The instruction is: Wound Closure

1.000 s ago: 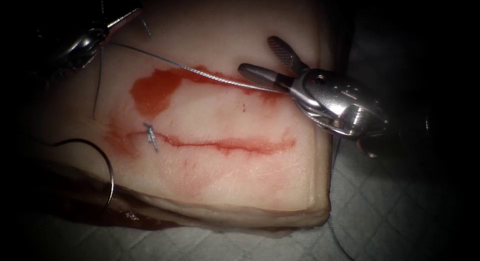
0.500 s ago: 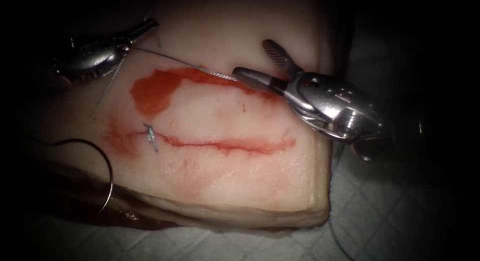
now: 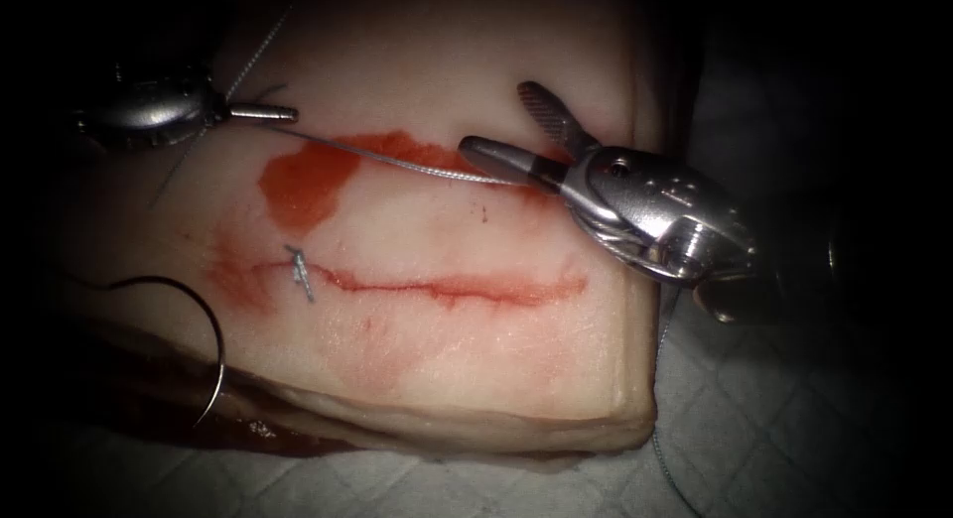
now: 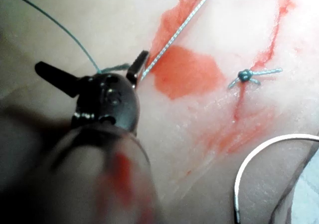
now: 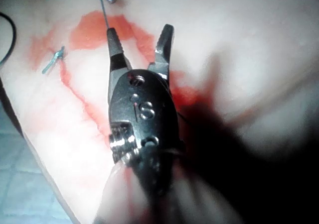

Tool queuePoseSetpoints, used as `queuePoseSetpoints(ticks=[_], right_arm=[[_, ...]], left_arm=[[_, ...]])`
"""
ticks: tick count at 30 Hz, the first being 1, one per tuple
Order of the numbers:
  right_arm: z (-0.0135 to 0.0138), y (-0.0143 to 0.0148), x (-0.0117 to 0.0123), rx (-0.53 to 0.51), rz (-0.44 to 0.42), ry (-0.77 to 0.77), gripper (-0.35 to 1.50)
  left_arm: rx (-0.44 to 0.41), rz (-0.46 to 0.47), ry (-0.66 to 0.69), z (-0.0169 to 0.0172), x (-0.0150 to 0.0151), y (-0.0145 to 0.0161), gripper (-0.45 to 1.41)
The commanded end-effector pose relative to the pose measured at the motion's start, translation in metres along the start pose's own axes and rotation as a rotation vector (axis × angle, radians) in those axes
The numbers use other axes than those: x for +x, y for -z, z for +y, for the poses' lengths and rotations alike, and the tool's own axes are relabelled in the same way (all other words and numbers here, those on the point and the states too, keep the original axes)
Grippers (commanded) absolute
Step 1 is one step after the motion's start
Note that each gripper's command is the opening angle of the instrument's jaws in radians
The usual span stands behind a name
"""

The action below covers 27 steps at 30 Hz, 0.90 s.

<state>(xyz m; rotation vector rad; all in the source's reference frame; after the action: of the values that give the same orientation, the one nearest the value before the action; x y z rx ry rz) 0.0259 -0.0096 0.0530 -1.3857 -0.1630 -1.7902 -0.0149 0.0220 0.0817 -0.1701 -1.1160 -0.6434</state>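
Left tool (image 3: 260, 112) gapes beside thread (image 3: 397, 162) upper left; right tool (image 3: 511, 126) gapes, empty. Needle (image 3: 204, 329) free lower left; left wrist view shows knot (image 4: 244, 75).

We can read very little here. On the dark metal body of the right tool (image 5: 142, 57), just behind its two open jaws, we see one mark that looks like the letter S, or maybe the number 8. We cannot tell which one it is. A thin short line stands just beside that mark, and a small round hole sits a little closer to the jaws. We find no other letters, numbers, names or signs that we can read on anything else.
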Motion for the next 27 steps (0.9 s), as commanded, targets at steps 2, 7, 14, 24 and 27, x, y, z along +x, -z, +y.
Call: queuePoseSetpoints(ticks=[2, 7, 14, 24, 27], right_arm=[[0.0004, -0.0008, 0.0003, -0.001, -0.003, -0.002, 1.32], [0.0005, -0.0007, 0.0002, -0.002, -0.003, -0.008, 1.32], [0.0005, -0.0007, 0.0002, -0.001, -0.003, -0.014, 1.32], [-0.0003, -0.0002, -0.0003, -0.005, -0.003, -0.018, 1.35], [-0.0007, -0.0001, -0.0006, -0.005, -0.006, -0.021, 1.35]], left_arm=[[0.004, 0.017, -0.005, -0.0007, 0.0008, -0.0012, 1.25], [0.022, 0.048, 0.019, -0.0017, 0.0017, -0.0014, 1.26], [0.038, 0.099, 0.023, -0.002, 0.0022, -0.0013, 1.3], [0.171, 0.049, 0.217, -0.0022, -0.002, -0.0005, 1.4], [0.215, -0.006, 0.27, -0.0022, -0.0041, -0.0001, 1.4]])
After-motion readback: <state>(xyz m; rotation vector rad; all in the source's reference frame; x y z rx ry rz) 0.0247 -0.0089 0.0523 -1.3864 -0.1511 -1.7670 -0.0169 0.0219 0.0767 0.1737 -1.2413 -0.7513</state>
